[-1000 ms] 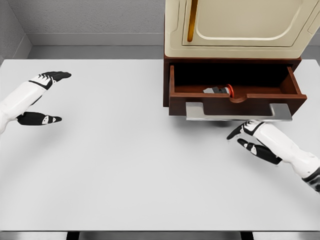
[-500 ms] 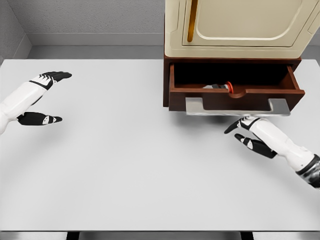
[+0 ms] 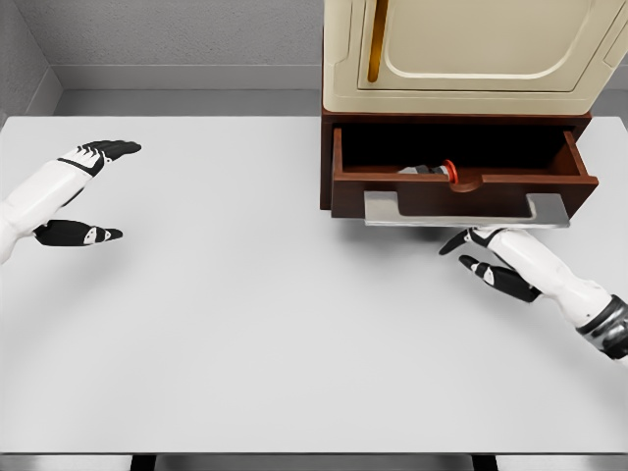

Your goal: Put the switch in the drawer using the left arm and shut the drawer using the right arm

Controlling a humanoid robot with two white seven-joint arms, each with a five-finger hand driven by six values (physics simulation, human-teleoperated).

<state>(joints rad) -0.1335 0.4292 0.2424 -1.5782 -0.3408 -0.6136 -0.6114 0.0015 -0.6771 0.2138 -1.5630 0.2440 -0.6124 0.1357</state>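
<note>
A: We see the dark wooden drawer (image 3: 461,191) part open under a cream cabinet (image 3: 471,54), with the switch (image 3: 432,171) lying inside, its red ring just behind the front notch.

B: Our right hand (image 3: 491,260) sits just below the flat grey handle (image 3: 466,209), fingers (image 3: 453,242) spread, holding nothing.

A: Our left hand (image 3: 83,191) is far off at the left edge, fingers open and empty. Smooth white tabletop (image 3: 275,314) lies wide and bare between them.
</note>
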